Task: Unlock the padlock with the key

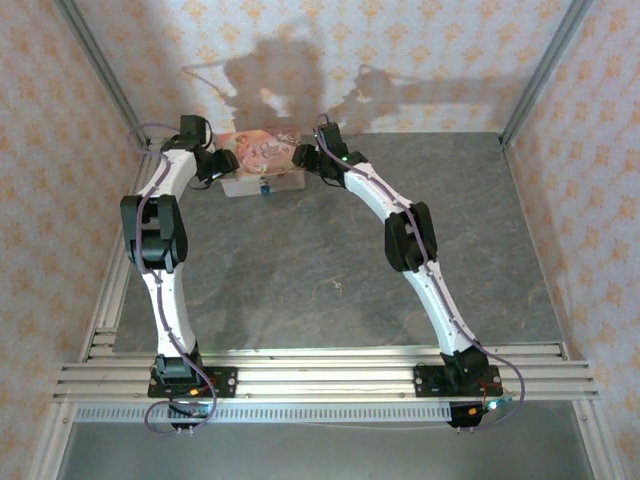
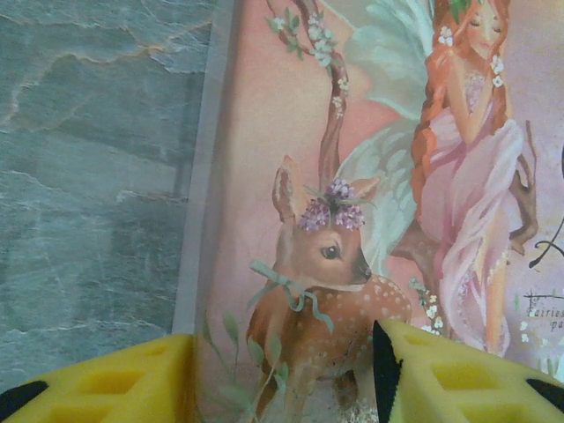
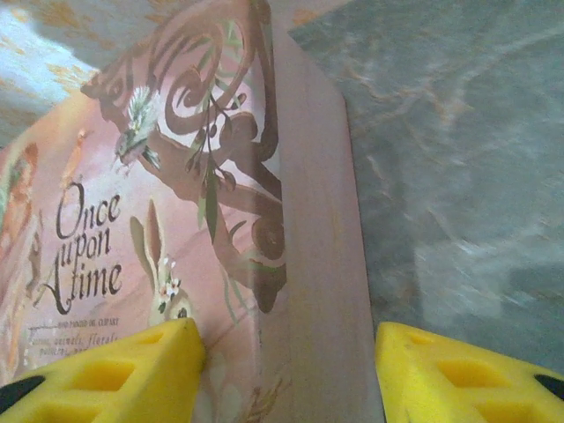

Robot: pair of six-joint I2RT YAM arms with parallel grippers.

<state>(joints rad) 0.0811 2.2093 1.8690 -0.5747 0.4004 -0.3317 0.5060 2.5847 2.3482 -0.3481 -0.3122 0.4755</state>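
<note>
Padlock (image 1: 265,187) sits at the middle of the box's (image 1: 262,150) near face, far down the table (image 1: 300,270) from my bases. My left end effector (image 2: 282,388) is about half open astride the box's left edge, one finger over the lid, the other over the table, gripping nothing. My right end effector (image 3: 291,379) stands the same way on the right edge: half open, empty.

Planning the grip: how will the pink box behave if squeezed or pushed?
Probably stiff: the pink box shows crisp straight edges. Its glossy surface looks slick. Sitting low and flat on the table, it should slide, not tip.
</note>
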